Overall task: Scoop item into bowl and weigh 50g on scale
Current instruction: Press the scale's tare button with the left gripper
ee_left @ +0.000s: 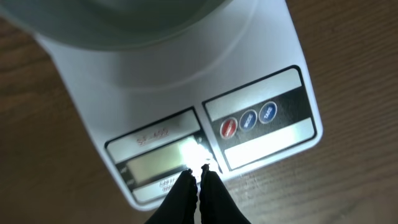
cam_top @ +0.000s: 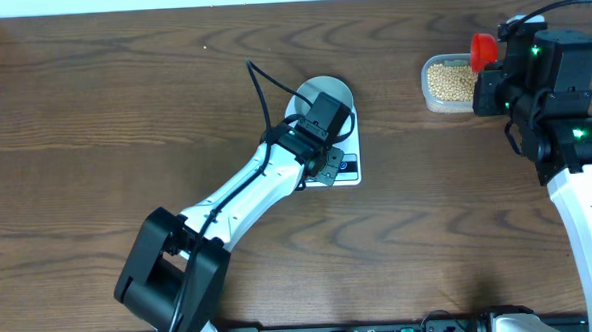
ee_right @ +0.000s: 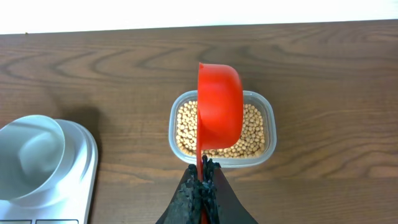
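L end effector (ee_left: 199, 175) pinched closed, pointing down; R end effector (ee_right: 202, 164) clamped on red scoop (ee_right: 219, 109).

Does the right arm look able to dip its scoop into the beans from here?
Likely yes: the right gripper holds the scoop over the open tub of beans, with nothing between.

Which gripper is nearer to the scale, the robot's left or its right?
Left. The left gripper, shut, is over the scale at its display; the right gripper holds a red scoop above the tub of beans, well away.
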`<action>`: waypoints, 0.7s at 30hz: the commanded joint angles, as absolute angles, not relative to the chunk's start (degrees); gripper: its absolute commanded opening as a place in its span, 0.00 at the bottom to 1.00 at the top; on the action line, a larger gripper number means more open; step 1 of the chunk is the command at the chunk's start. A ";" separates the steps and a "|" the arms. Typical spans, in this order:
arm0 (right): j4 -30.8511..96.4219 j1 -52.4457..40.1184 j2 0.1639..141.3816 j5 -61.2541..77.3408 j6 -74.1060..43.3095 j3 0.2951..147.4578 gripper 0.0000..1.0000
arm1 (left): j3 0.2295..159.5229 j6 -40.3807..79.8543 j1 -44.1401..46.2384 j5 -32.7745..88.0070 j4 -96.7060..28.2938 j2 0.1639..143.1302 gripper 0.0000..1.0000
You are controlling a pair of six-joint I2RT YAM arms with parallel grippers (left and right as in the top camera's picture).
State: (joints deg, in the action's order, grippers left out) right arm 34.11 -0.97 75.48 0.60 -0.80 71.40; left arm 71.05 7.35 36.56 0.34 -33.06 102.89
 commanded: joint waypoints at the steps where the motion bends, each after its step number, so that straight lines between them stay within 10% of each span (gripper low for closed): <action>1: 33.78 -0.73 75.29 0.56 -0.36 72.40 0.01 | 70.24 3.03 37.56 1.08 -31.20 104.07 0.07; 21: 33.69 -0.73 75.29 0.56 -0.34 72.40 0.01 | 70.24 0.64 39.20 -2.15 -27.20 111.00 0.07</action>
